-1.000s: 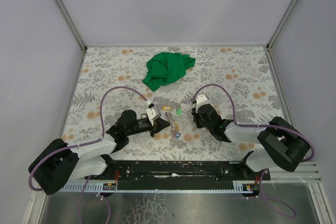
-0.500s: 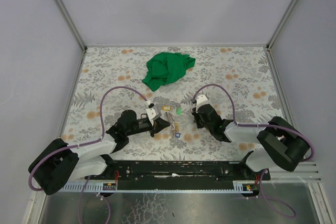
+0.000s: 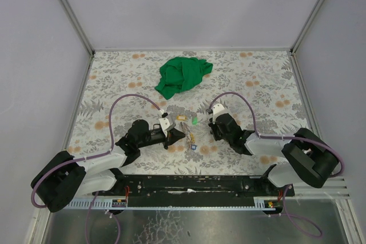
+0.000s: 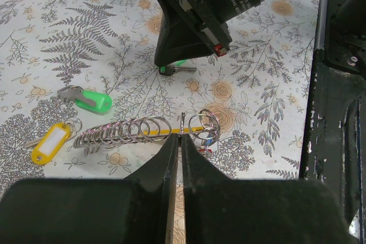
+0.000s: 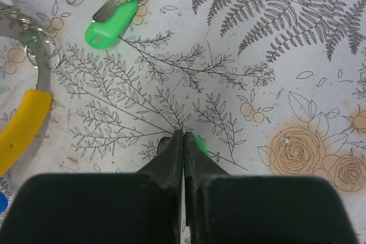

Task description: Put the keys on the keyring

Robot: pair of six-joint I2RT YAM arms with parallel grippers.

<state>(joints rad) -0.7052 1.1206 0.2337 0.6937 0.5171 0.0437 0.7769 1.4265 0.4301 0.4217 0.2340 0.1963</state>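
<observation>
We see left gripper shut and empty near keyring at frame centre; right gripper pressed onto green-tagged key, lower centre.

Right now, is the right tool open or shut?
Shut: the right tool's fingers meet, with a green tag pinched at their tips; the left wrist view shows its key poking out.

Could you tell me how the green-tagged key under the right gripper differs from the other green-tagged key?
The loose green key lies free, its whole tag showing; the pinched green key is clamped in the right gripper, its tag mostly hidden. The loose one sits nearer the yellow-tagged key. Both have green tags and silvery blades.
</observation>
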